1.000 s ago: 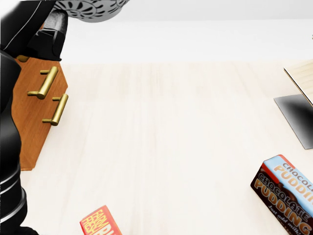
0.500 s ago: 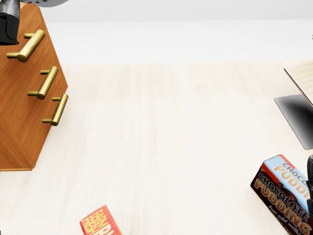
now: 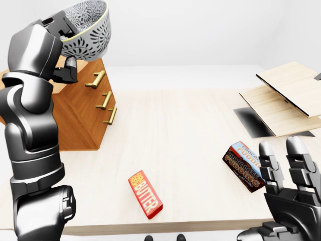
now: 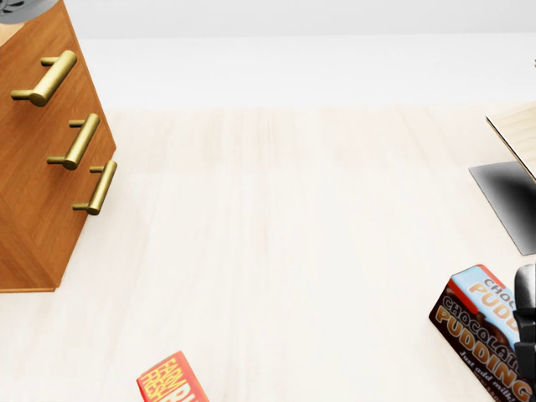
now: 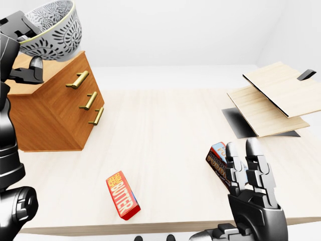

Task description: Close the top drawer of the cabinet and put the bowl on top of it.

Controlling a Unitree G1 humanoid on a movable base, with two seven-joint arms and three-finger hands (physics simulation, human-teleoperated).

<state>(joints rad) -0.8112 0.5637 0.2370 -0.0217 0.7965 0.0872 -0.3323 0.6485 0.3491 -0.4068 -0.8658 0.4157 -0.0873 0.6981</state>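
Note:
The wooden cabinet stands at the table's left, with three brass handles down its face. All drawer fronts look flush. A grey patterned bowl hangs tilted just above the cabinet's top. My left hand is shut on its rim, with fingers inside and the thumb under it. In the head view only a sliver of the bowl shows at the top left corner. My right hand is raised at the lower right, fingers spread open and holding nothing, close to the pudding box.
A red butter box lies near the table's bottom edge. A chocolate pudding box lies at the lower right. Stacked wooden boards over a dark plate stand at the right.
My left arm has moved left out of the head view, uncovering the whole cabinet face, and the bowl has moved left into the top left corner. A finger of my right hand has entered at the right edge.

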